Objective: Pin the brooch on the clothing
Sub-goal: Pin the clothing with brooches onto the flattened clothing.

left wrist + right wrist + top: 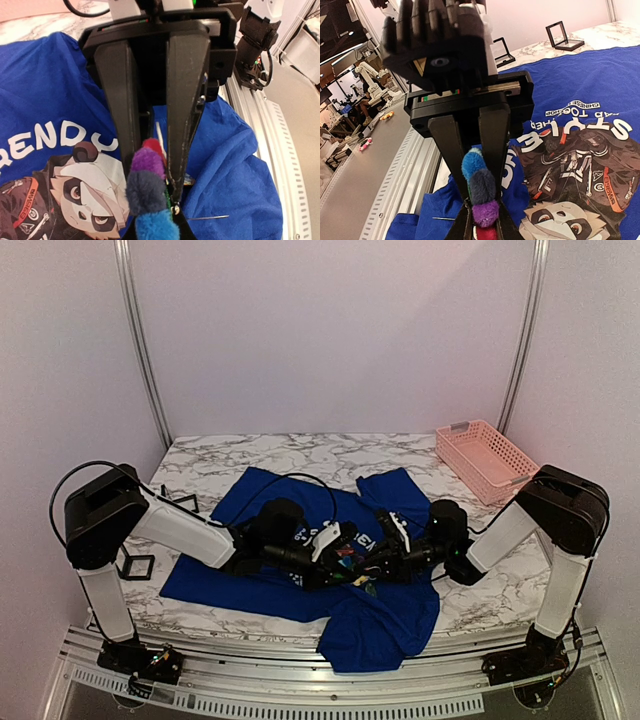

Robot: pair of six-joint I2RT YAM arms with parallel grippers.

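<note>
From my console I saw both arms meeting nose to nose over the clothing [290,585], which lay spread on the marble table [300,452]. The brooch [150,190] sat between them, just beside the cartoon print [75,195]. The left gripper [481,175] was clamped on its blue end and the right gripper [152,170] pinched the red and purple end. Its thin needle [210,217] stuck out sideways over blue fabric; I could not tell whether it touched
</note>
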